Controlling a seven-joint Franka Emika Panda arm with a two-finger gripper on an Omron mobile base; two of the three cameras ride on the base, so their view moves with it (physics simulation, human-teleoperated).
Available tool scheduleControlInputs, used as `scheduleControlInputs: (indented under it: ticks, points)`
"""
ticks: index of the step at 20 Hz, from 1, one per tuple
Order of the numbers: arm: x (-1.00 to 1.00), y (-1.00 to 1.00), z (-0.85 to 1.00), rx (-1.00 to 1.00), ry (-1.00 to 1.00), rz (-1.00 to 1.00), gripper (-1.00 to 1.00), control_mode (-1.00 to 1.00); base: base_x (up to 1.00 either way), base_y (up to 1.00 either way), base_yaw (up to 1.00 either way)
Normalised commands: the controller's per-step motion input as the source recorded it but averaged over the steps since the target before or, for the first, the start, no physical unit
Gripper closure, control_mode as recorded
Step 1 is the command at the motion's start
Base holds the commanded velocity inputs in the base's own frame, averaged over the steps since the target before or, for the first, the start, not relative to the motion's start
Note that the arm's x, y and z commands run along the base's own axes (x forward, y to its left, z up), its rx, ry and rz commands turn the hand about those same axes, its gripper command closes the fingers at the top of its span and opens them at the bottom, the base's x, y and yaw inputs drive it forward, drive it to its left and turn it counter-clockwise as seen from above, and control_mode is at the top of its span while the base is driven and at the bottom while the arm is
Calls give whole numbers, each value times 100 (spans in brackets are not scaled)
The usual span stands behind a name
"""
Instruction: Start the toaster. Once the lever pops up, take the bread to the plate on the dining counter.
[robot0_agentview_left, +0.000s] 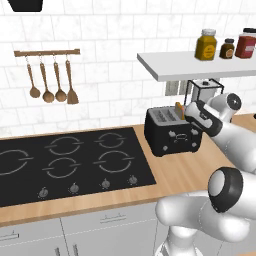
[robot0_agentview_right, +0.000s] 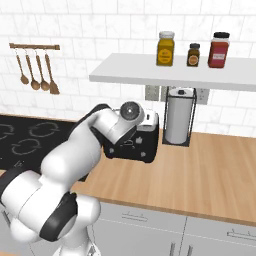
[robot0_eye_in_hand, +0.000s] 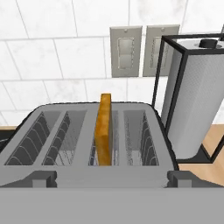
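1. Golden-tan with a darker crust, the bread stands upright on edge in the toaster, in the third of four slots counted from the left in the hand view, with its upper part rising above the slotted silver-grey top.
2. Black and boxy, the toaster sits on the wooden worktop, just right of the black hob and near the tiled back wall; small round knobs show on its front in the left base view.
3. The gripper hovers at the toaster's right end, close above its top, near the bread; its fingers stand apart at full width and hold nothing.
4. In the right base view the white arm crosses in front of the toaster and hides much of it.
5. Just right of the toaster stands a paper towel roll in a black wire frame, touching nothing else.
6. Behind the toaster, on the wall, are two pale switch plates.
7. Above runs a white shelf bearing three jars.
8. Far left on the wall, wooden utensils hang from a rail.
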Motion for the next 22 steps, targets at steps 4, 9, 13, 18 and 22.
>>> scheduleControlInputs:
  ticks: [4, 9, 13, 18, 22]
  points:
    - [21, 4, 0, 0, 4, 0, -100, -100, 0, 0, 0]
    - [22, 9, 0, 0, 2, 0, -100, -100, 0, 0, 0]
    - [18, 10, 0, 0, 1, 0, -100, -100, 0, 0, 0]
    - [6, 1, -11, 0, 0, 0, -100, -100, 0, 0, 0]
    - [2, 0, -16, 0, 0, 0, -100, -100, 0, 0, 0]
